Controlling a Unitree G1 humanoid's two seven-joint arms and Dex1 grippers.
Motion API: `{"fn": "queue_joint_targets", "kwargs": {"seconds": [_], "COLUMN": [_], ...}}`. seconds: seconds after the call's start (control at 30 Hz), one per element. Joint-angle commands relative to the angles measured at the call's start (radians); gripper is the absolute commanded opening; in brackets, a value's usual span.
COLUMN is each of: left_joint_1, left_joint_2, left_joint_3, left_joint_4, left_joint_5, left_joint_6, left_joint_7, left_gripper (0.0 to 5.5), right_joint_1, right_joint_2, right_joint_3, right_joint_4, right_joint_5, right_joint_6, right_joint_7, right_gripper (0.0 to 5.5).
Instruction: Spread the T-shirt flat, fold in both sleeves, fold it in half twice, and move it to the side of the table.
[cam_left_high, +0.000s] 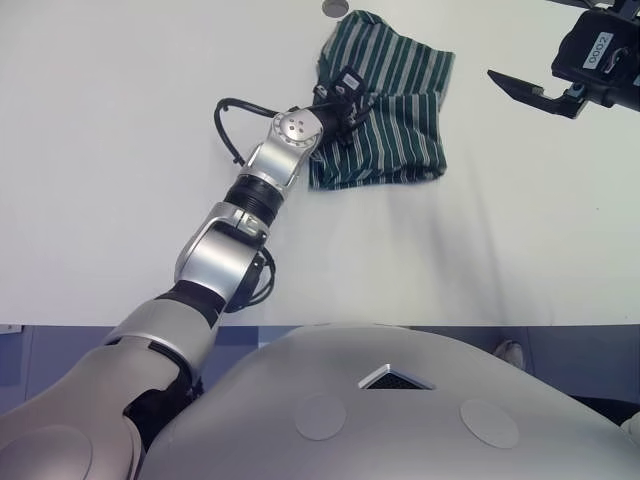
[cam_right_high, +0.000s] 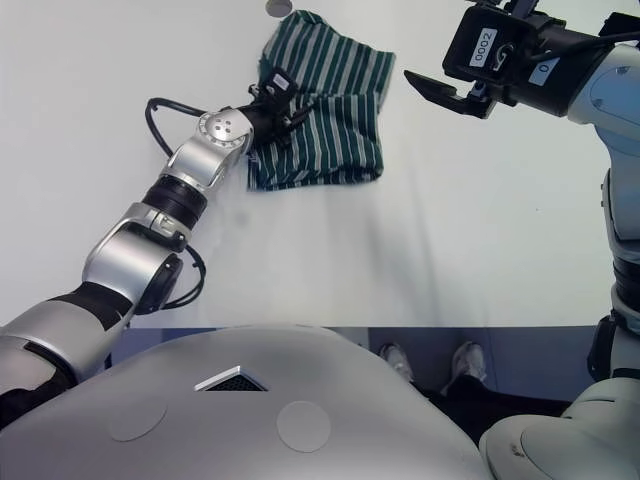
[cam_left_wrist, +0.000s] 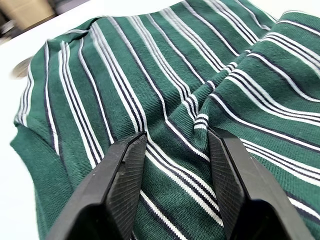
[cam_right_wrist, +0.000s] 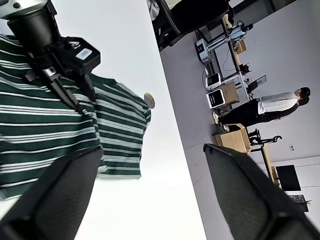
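Left eye view, nearest first: my grey torso across the front, then the white table. Farther out, toward the far edge and a little right of centre, the T-shirt (cam_left_high: 390, 110), green with white and dark stripes, folded into a rough rectangle with a rumpled top layer. Left gripper (cam_left_wrist: 176, 135) down on the shirt's left part, fingers (cam_left_wrist: 125, 170) parted and resting on the cloth, a raised ridge of fabric between them, not pinched tight. To the right of the shirt and apart from it, right gripper (cam_right_wrist: 154, 150) held above the bare table, jaws spread wide with nothing between them. Farthest, just beyond the shirt's far left corner at the table's far edge, a small round disc (cam_left_high: 336, 7); cannot tell whether touching the cloth.
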Motion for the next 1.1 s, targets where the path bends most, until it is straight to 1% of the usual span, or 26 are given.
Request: {"fn": "queue_joint_targets", "kwargs": {"seconds": [0.03, 0.1, 0.17, 0.2, 0.23, 0.3, 0.33, 0.37, 0.4, 0.43, 0.5, 0.53, 0.57, 0.63, 0.7, 0.83, 0.9, 1.0, 1.1], "left_joint_1": [0.168, 0.207, 0.217, 0.217, 0.182, 0.107, 0.08, 0.072, 0.077, 0.107, 0.168, 0.184, 0.191, 0.212, 0.24, 0.269, 0.255, 0.226, 0.225], "left_joint_2": [0.036, 0.092, 0.16, 0.185, 0.226, 0.305, 0.371, 0.439, 0.502, 0.571, 0.701, 0.753, 0.794, 0.84, 0.855, 0.843, 0.812, 0.726, 0.664], "left_joint_3": [-0.008, -0.026, -0.02, -0.015, 0.013, 0.069, 0.101, 0.113, 0.106, 0.07, -0.085, -0.174, -0.242, -0.289, -0.312, -0.334, -0.333, -0.327, -0.337], "left_joint_4": [-0.332, -0.636, -0.864, -0.939, -1.01, -1.092, -1.109, -1.102, -1.083, -1.049, -0.94, -0.86, -0.785, -0.704, -0.67, -0.628, -0.595, -0.568, -0.549], "left_joint_5": [-0.006, -0.037, -0.054, -0.063, -0.07, -0.07, -0.064, -0.047, -0.02, 0.027, 0.224, 0.346, 0.45, 0.531, 0.557, 0.589, 0.605, 0.644, 0.668], "left_joint_6": [0.223, 0.362, 0.484, 0.527, 0.548, 0.524, 0.452, 0.375, 0.281, 0.147, -0.23, -0.404, -0.538, -0.676, -0.758, -0.853, -0.871, -0.867, -0.862], "left_joint_7": [-0.033, -0.101, -0.154, -0.171, -0.193, -0.239, -0.287, -0.332, -0.377, -0.427, -0.454, -0.433, -0.409, -0.404, -0.413, -0.424, -0.405, -0.335, -0.31], "left_gripper": [2.11, 2.11, 2.11, 2.11, 2.11, 2.11, 2.11, 2.28, 2.39, 2.58, 2.88, 3.09, 3.32, 3.62, 4.04, 4.04, 4.04, 4.04, 4.04], "right_joint_1": [-0.024, -0.051, -0.095, -0.113, -0.123, -0.121, -0.121, -0.121, -0.124, -0.134, -0.192, -0.237, -0.28, -0.344, -0.376, -0.419, -0.429, -0.44, -0.439], "right_joint_2": [0.054, 0.078, 0.11, 0.123, 0.124, 0.117, 0.102, 0.092, 0.082, 0.077, 0.098, 0.118, 0.138, 0.158, 0.17, 0.193, 0.198, 0.19, 0.195], "right_joint_3": [-0.005, -0.002, 0.002, 0.005, 0.024, 0.06, 0.098, 0.126, 0.152, 0.184, 0.248, 0.287, 0.322, 0.386, 0.451, 0.555, 0.594, 0.652, 0.696], "right_joint_4": [0.04, 0.112, 0.216, 0.258, 0.353, 0.527, 0.644, 0.739, 0.818, 0.894, 1.023, 1.081, 1.129, 1.193, 1.234, 1.322, 1.344, 1.386, 1.422], "right_joint_5": [0.015, 0.004, -0.023, -0.036, -0.077, -0.152, -0.217, -0.274, -0.324, -0.387, -0.529, -0.62, -0.701, -0.84, -0.969, -1.138, -1.184, -1.241, -1.249], "right_joint_6": [-0.048, -0.092, -0.157, -0.188, -0.277, -0.485, -0.662, -0.804, -0.916, -1.018, -1.171, -1.231, -1.279, -1.346, -1.389, -1.453, -1.473, -1.489, -1.519], "right_joint_7": [0.008, 0.005, -0.015, -0.025, -0.033, -0.036, -0.043, -0.062, -0.079, -0.11, -0.203, -0.27, -0.335, -0.448, -0.567, -0.784, -0.85, -0.936, -0.986], "right_gripper": [3.77, 3.77, 3.77, 3.77, 3.77, 3.77, 3.96, 4.12, 4.3, 4.48, 4.82, 5.05, 5.3, 5.4, 5.4, 5.4, 5.4, 5.4, 5.4]}}
